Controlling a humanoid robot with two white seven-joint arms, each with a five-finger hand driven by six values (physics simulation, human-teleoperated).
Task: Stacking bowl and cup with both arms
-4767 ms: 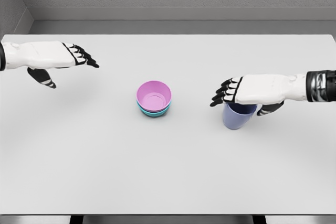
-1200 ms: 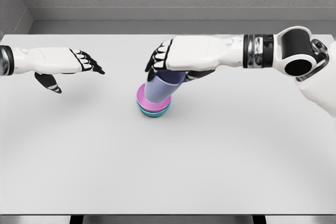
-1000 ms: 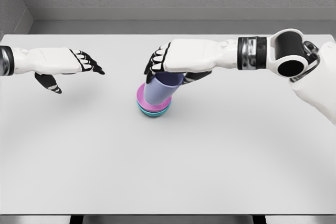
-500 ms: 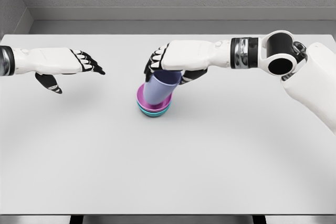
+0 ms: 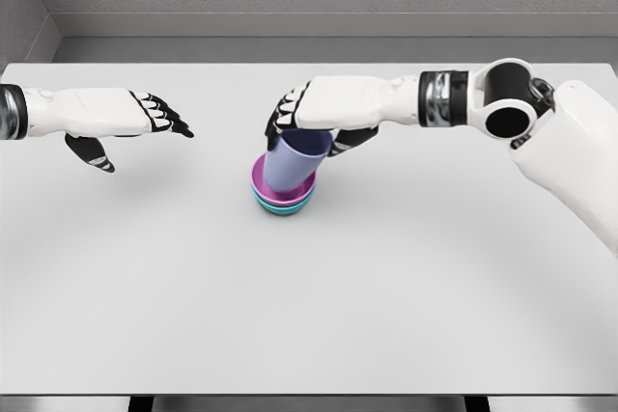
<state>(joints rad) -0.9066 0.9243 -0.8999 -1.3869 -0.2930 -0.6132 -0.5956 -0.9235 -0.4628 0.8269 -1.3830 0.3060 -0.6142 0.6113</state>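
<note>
Over mid-table, the right hand (image 5: 323, 113) grips a tilted lavender plastic cup (image 5: 293, 162) inside the pink bowl (image 5: 259, 180) (nested in a teal one (image 5: 283, 207)); the left hand (image 5: 121, 115) hovers open.

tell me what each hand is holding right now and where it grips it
The right hand holds the purple cup at its upper rim, tilted over the pink bowl. The left hand holds nothing, fingers open.

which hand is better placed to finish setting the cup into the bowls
Right. The right hand already grips the purple cup, tilted with its base in the pink bowl. The left hand hangs open far to the left, holding nothing.
</note>
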